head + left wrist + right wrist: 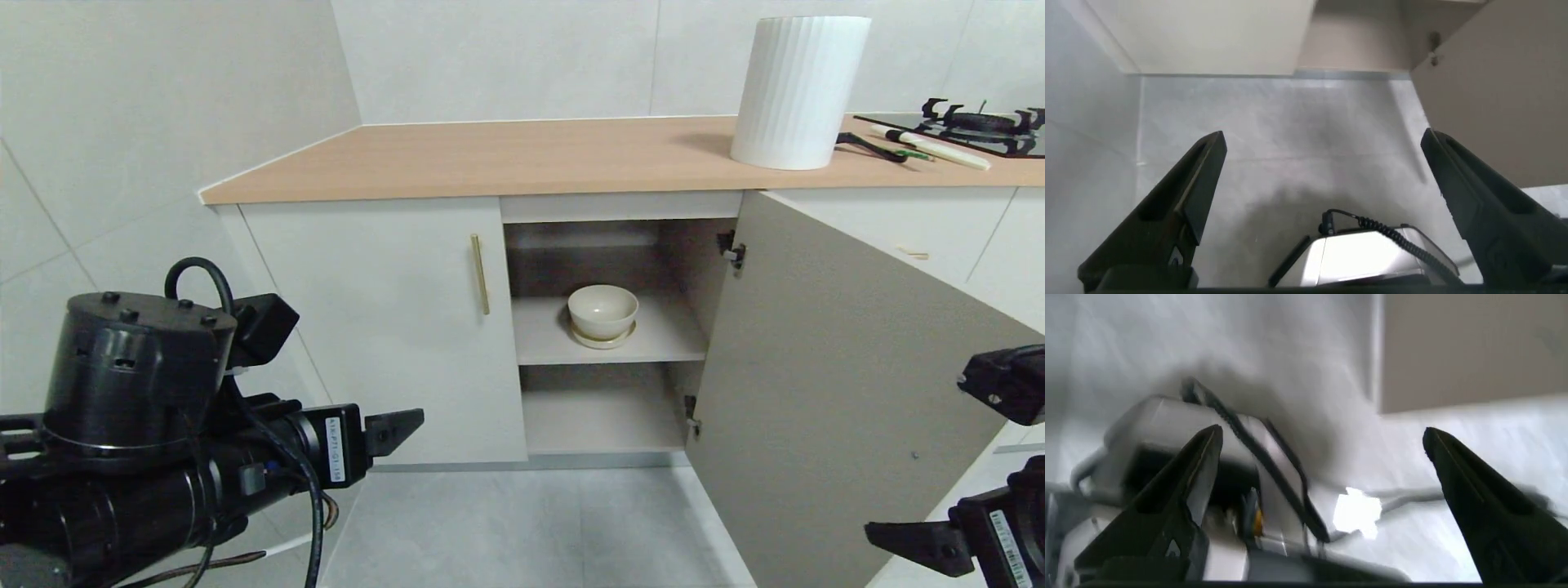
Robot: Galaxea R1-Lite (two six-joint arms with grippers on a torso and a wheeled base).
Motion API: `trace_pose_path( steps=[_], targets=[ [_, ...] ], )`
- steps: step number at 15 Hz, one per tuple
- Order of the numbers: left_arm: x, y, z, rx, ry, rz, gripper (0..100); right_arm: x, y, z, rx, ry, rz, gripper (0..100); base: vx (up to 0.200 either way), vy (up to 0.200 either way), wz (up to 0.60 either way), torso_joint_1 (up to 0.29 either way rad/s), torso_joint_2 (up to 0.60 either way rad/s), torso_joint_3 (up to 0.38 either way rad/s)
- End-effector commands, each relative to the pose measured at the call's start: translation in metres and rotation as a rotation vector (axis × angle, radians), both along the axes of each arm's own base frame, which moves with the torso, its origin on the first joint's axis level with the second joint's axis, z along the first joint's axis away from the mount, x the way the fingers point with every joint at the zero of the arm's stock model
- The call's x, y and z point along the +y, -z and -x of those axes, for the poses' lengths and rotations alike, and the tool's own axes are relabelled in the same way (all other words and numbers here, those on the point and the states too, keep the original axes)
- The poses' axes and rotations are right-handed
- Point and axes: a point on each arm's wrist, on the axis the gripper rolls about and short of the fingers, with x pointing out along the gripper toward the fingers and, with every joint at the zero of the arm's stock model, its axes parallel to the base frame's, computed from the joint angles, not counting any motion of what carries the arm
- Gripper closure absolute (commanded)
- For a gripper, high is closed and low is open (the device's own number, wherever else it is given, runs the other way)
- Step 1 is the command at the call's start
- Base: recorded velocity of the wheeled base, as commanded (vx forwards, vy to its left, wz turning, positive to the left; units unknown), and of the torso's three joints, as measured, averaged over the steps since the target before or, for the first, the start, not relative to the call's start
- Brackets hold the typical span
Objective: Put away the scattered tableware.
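A cream bowl (602, 310) sits on a small saucer (602, 338) on the middle shelf (669, 336) of the open cabinet. On the countertop (506, 155) at the far right lie a white-handled utensil (935, 150) and a black one (875, 147). My left gripper (398, 428) hangs low at the left, in front of the closed door, open and empty over the floor (1323, 143). My right gripper (902, 539) is low at the right, beside the open door, open with nothing between its fingers (1323, 434).
The right cabinet door (816, 384) stands swung out toward me. The left door (384, 327) is closed, with a gold handle (480, 273). A tall white ribbed container (798, 91) and a gas hob (980, 124) are on the counter. The lower shelf (600, 420) is bare.
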Motion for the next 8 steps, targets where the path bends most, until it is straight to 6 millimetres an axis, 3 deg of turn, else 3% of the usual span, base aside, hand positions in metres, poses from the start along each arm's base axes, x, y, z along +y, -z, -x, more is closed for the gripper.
trace_pose_path(
  steps=[1, 3, 8],
  targets=[
    [0.000, 0.000, -0.001, 0.002, -0.001, -0.002, 0, -0.004, -0.010, 0.007, -0.013, 0.003, -0.006, 0, 0.000, -0.200, 0.00, 0.012, 0.00, 0.017],
    [0.000, 0.001, 0.000, 0.003, -0.001, -0.002, 0, -0.013, -0.016, 0.009, 0.018, 0.052, 0.033, 0, 0.000, -0.200, 0.00, 0.002, 0.00, 0.007],
    [0.000, 0.001, 0.000, 0.004, 0.000, -0.002, 0, -0.040, -0.022, 0.008, -0.008, 0.204, 0.171, 0, 0.000, 0.000, 0.00, 0.000, 0.00, 0.000]
  ],
)
